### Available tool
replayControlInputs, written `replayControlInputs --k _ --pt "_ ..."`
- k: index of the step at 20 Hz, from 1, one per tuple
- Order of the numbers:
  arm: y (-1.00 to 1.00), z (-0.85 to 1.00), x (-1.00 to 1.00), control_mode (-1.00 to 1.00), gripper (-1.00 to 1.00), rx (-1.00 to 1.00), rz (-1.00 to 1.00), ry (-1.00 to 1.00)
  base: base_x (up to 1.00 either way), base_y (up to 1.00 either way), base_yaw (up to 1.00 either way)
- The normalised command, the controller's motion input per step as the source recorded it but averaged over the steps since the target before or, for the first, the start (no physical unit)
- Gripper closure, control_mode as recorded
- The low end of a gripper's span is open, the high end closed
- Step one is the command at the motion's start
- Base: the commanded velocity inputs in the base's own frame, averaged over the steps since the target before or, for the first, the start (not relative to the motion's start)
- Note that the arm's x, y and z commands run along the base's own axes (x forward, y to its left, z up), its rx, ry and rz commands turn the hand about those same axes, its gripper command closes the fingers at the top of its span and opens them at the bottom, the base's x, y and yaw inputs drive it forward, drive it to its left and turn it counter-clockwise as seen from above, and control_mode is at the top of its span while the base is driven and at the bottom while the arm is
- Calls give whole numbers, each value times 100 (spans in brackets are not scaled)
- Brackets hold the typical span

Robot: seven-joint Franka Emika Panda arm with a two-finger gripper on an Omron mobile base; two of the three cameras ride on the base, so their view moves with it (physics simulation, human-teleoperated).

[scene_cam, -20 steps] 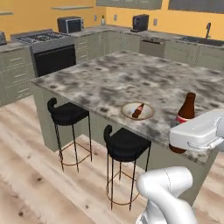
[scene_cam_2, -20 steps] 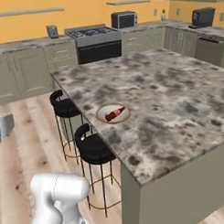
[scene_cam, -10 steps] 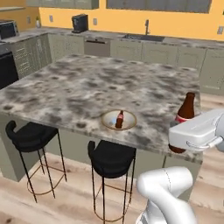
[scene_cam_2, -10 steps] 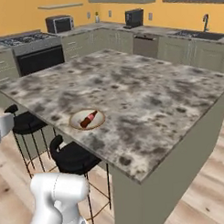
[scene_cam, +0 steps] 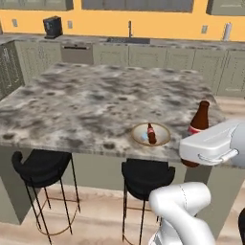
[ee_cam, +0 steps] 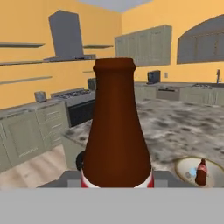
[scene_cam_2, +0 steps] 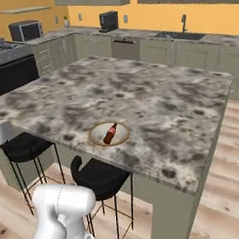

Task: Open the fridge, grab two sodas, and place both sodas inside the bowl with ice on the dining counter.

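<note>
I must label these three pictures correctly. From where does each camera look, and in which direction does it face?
Left base view: behind the arm's left, facing the dining counter; white arm lower right, holding a soda bottle.
Right base view: behind the arm's right, same counter; white arm lower left.
Hand view: on the hand, along the gripper, the held bottle close ahead.
Shared: all show the bowl with a second bottle inside.

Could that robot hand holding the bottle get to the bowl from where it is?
Probably yes. The gripper holds a soda well short of the bowl, near the dining counter edge, and nothing stands between them.
</note>
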Motion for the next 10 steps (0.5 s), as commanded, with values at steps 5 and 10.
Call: replayControlInputs --k 5,10 --pt "0 0 0 100 100 0 0 0 55 31 -52" --pt "0 0 0 100 100 0 0 0 68 5 -54"
